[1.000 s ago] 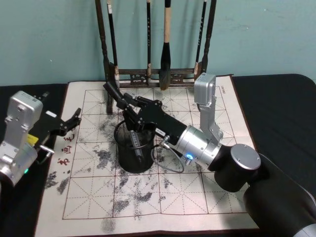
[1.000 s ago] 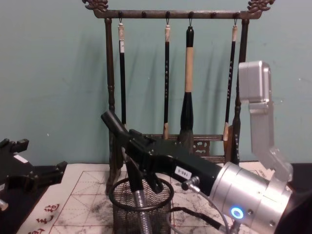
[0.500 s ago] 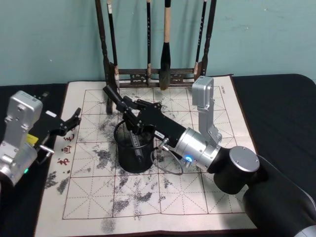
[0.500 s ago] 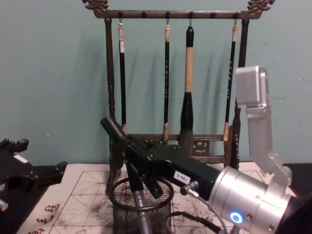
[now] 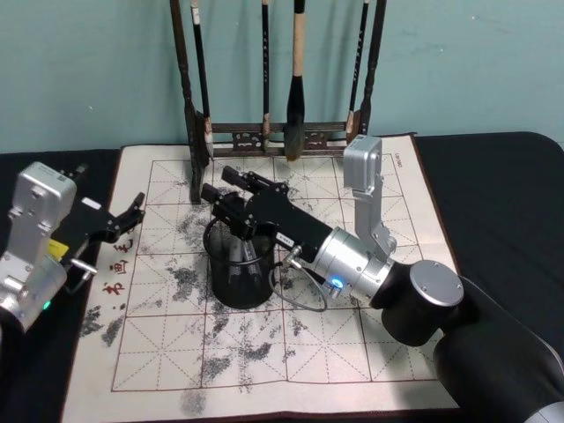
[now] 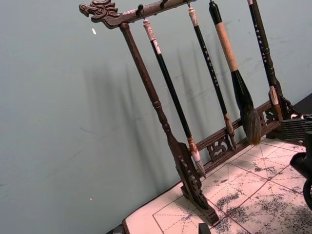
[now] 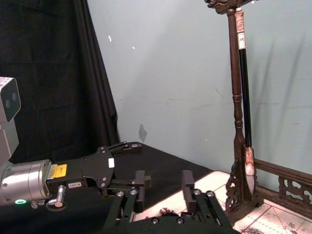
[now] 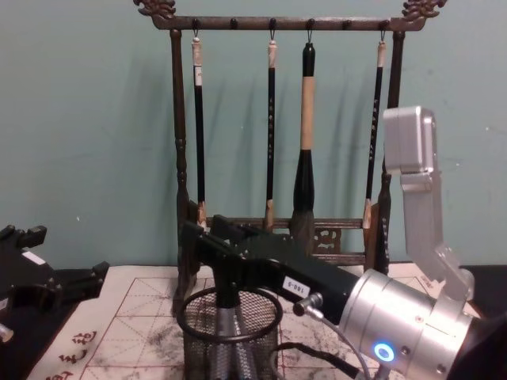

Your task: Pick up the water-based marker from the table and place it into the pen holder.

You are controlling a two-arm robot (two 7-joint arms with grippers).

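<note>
In the head view the right gripper (image 5: 231, 201), which a second ago held the dark marker tilted over the round black wire-mesh pen holder with its thick rim (image 5: 239, 269), now hovers over that rim with its fingers spread and empty; the marker has dropped and stands inside the cup, so the placing looks done. In the chest view the grey-barrelled water-based marker (image 8: 226, 336) shows through the mesh beneath the open fingers; the tall dark wooden rack of hanging calligraphy brushes (image 8: 181, 158) stands close behind, a hazard for withdrawal. The left gripper (image 5: 130, 214) idles open, well apart over the ink-stained gridded paper mat (image 5: 264, 352) on the surface.
</note>
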